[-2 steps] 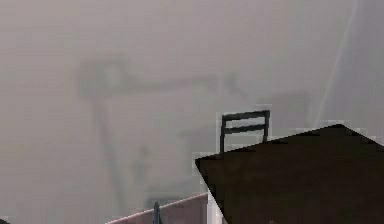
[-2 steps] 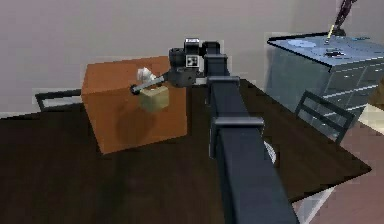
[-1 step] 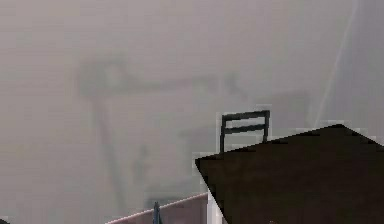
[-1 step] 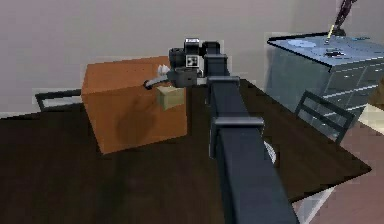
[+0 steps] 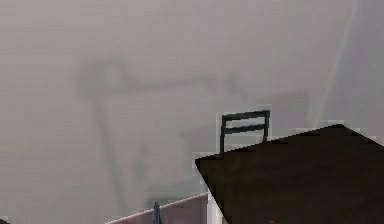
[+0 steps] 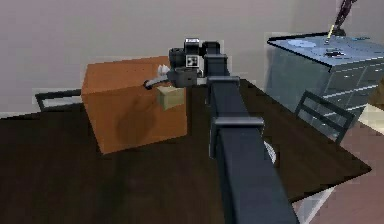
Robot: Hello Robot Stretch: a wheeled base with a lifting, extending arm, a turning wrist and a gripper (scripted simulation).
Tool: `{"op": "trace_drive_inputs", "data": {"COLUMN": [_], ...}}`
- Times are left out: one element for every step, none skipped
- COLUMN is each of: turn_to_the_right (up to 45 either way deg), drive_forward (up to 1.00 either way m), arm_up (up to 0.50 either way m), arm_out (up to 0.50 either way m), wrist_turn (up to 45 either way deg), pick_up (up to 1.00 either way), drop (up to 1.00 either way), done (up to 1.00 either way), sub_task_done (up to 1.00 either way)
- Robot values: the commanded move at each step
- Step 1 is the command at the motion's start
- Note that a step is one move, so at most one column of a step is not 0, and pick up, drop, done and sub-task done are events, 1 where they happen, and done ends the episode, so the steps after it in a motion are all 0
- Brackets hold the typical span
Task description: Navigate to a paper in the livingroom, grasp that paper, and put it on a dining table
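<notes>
My arm rises as a dark bar over a dark dining table (image 6: 70, 160). At its far end the gripper (image 6: 160, 80) reaches toward the view's left, in front of a big orange-brown box (image 6: 125, 105) standing on the table. A small tan thing (image 6: 172, 98) sits just below the fingers, against the box's face. I cannot tell whether the gripper holds it. The same dark table (image 5: 300, 180) shows at the forward view's lower right.
A dark slatted chair (image 5: 245, 128) stands behind the table by a bare wall. In the arm side view, a blue-grey cabinet (image 6: 330, 65) stands at the right, a chair (image 6: 325, 115) is at the table's right edge, and another chair back (image 6: 55, 98) is at the far left.
</notes>
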Motion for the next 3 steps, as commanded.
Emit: {"op": "trace_drive_inputs", "data": {"turn_to_the_right": [0.0, 0.0, 0.0], "drive_forward": [0.00, 0.00, 0.00], "arm_up": [0.00, 0.00, 0.00], "arm_out": [0.00, -0.10, 0.00], "wrist_turn": [0.0, 0.0, 0.0], "pick_up": [0.00, 0.00, 0.00], "drop": [1.00, 0.00, 0.00], "done": [0.00, 0.00, 1.00], "sub_task_done": [0.00, 0.00, 0.00]}}
